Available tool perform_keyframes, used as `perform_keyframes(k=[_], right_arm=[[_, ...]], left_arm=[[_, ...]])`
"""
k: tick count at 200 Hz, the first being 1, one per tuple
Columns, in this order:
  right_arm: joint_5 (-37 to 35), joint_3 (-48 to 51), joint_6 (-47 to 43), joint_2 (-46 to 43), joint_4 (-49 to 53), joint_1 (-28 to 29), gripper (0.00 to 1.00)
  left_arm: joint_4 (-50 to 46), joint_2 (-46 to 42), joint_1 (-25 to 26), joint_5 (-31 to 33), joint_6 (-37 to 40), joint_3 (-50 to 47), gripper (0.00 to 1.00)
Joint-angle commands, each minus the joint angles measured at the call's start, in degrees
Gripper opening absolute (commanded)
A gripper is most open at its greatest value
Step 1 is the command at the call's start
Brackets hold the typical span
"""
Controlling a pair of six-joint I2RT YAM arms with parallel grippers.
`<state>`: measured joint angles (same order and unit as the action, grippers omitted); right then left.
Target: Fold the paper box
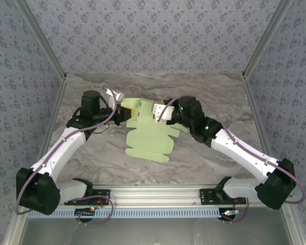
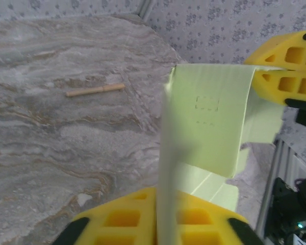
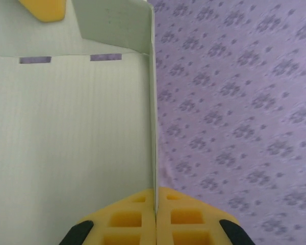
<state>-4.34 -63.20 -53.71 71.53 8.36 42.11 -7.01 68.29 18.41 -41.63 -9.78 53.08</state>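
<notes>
The paper box (image 1: 148, 135) is a pale green die-cut sheet lying partly flat on the marble table, with its far end lifted between the two arms. My left gripper (image 1: 128, 113) is shut on an upright flap at the sheet's far left. In the left wrist view the flap (image 2: 209, 117) stands edge-on between the yellow fingers of that gripper (image 2: 166, 214). My right gripper (image 1: 153, 111) is shut on the opposite raised panel. In the right wrist view that panel's thin edge (image 3: 66, 132) is pinched between the pads of the gripper (image 3: 155, 214). The right gripper's fingers (image 2: 288, 66) hold the opposite panel's edge.
A thin tan wooden stick (image 2: 94, 90) lies on the table to the left, apart from the sheet. Patterned walls (image 1: 153, 35) close in the back and both sides. A metal rail (image 1: 153, 194) runs along the near edge by the arm bases.
</notes>
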Motion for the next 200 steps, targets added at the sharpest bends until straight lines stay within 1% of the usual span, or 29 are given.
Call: perform_keyframes(k=[1,11,17,28,38,56,65,74,88,107,125,144,154,162,182,200], right_arm=[[3.6,-9.3,16.2,3.8,22.3,-1.9,0.0],[5.7,-12.7,20.8,6.0,27.8,-3.1,0.0],[7.4,-13.9,23.2,6.9,30.0,-4.0,0.0],[11.4,-14.7,27.0,8.0,32.1,-5.6,0.0],[14.5,-14.5,30.3,8.3,32.6,-7.2,0.0],[21.3,-13.1,33.7,8.5,32.0,-10.4,0.0],[23.7,-12.2,35.9,8.7,31.1,-11.8,0.0],[25.0,-11.6,37.5,9.1,30.6,-13.0,0.0],[24.1,-11.2,39.9,10.1,30.4,-14.9,0.0],[24.0,-10.9,42.8,11.5,30.2,-17.8,0.0],[24.5,-10.1,44.6,12.2,28.7,-18.7,0.0],[24.8,-10.0,45.6,13.4,27.4,-19.2,0.0],[24.9,-10.0,45.6,14.2,27.1,-19.3,0.0],[24.7,-10.1,45.4,14.8,27.0,-19.5,0.0],[25.2,-10.4,45.1,16.0,26.9,-20.3,0.0],[25.3,-11.0,44.7,17.0,27.1,-20.7,0.0]], left_arm=[[0.6,-2.1,-0.3,5.8,0.2,2.2,0.3],[0.0,-2.3,-0.3,8.3,0.1,2.4,0.35],[-0.6,-2.5,-0.3,10.0,-0.1,2.5,0.4],[-1.9,-3.2,-0.3,13.8,-0.4,2.6,0.49],[-3.1,-4.2,-0.3,18.4,-1.1,2.5,0.54],[-5.6,-6.4,-0.2,29.1,-5.4,1.5,0.59],[-5.9,-7.6,-0.1,31.3,-7.6,0.2,0.59],[-4.8,-9.1,0.6,31.2,-9.5,-1.7,0.6],[-2.2,-11.3,2.9,30.8,-12.2,-5.1,0.61],[1.9,-12.6,8.1,30.8,-14.9,-8.9,0.62],[6.7,-10.5,13.5,29.2,-17.5,-11.5,0.61],[14.3,-3.8,18.5,27.6,-20.7,-12.7,0.59],[15.5,0.9,20.8,28.7,-21.6,-11.1,0.57],[16.3,5.0,22.4,28.8,-20.8,-9.4,0.54],[20.3,14.0,24.3,28.5,-19.5,-6.8,0.44],[24.3,20.4,24.5,26.2,-19.2,-5.3,0.38]])
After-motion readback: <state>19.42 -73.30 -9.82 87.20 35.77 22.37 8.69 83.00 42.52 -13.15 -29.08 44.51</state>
